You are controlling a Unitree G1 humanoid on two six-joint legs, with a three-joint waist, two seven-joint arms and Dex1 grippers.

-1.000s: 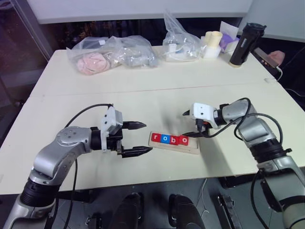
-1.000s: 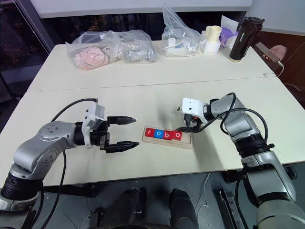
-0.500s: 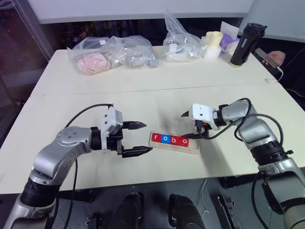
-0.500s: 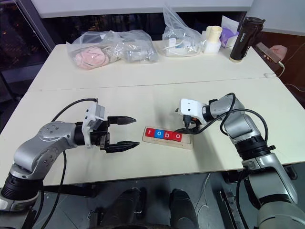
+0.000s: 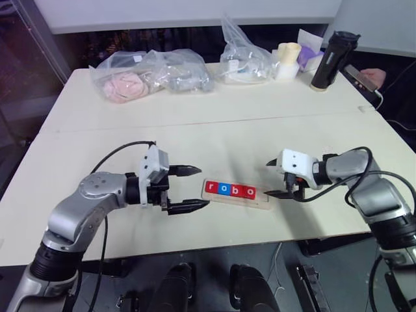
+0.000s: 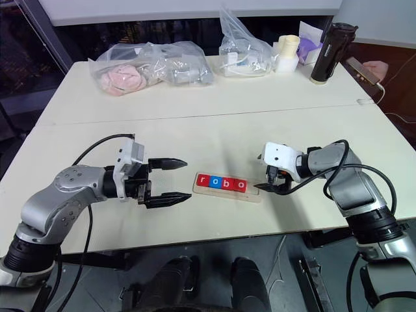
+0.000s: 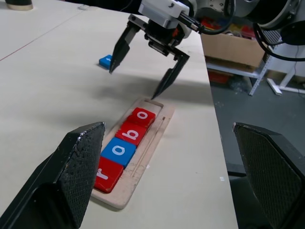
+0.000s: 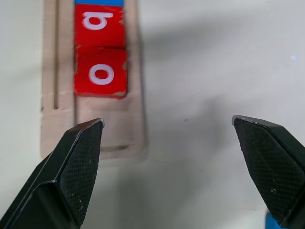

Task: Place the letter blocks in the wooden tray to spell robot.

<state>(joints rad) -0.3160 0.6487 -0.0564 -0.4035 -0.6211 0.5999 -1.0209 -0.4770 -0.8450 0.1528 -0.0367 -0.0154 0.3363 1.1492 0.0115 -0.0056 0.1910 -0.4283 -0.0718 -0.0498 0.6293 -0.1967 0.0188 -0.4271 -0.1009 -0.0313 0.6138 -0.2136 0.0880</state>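
On the tabletop (image 5: 214, 127) near its front edge lies the wooden tray (image 5: 236, 195), holding four letter blocks in a row: red r (image 5: 210, 188), blue o (image 5: 223, 190), red b (image 5: 236, 191), red o (image 5: 249, 192), with the slot at its right end bare. A fifth block, blue (image 7: 105, 61), lies on the tabletop beyond the tray's right end, apart from it. Left of the tray the left pincer (image 5: 189, 188) hovers with its two fingers spread wide, gripping nothing. Just right of the tray the right pincer (image 5: 275, 178) is likewise spread and empty. Far behind the tray sit two clear plastic bags (image 5: 153, 73), a third bag (image 5: 242, 60) and a black bottle (image 5: 327, 60).
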